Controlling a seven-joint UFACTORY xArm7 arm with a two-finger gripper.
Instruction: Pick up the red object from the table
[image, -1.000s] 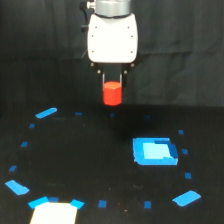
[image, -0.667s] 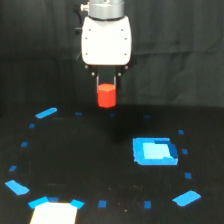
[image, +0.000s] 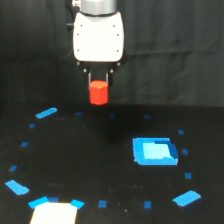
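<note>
The gripper (image: 98, 86) hangs at about twelve o'clock in the exterior view, under the arm's white housing (image: 98, 35). Its two thin fingers (image: 90, 81) are closed in on the top of the red block (image: 98, 93), one at either side, so the opening is only as wide as the block. The block sits upright in the grip, with its lower part showing below the fingertips. It looks clear of the black table (image: 90, 170), with dark backdrop behind it rather than tabletop.

The large blue square patch (image: 155, 151) lies at about four o'clock from the block, well apart, and small blue tape marks (image: 46, 113) ring the surface.

By my reading, the pick is essentially made and the lift is the step in hand. What follows calls only for a steady grip, and any rise should be straight and gentle so the block does not slip.
</note>
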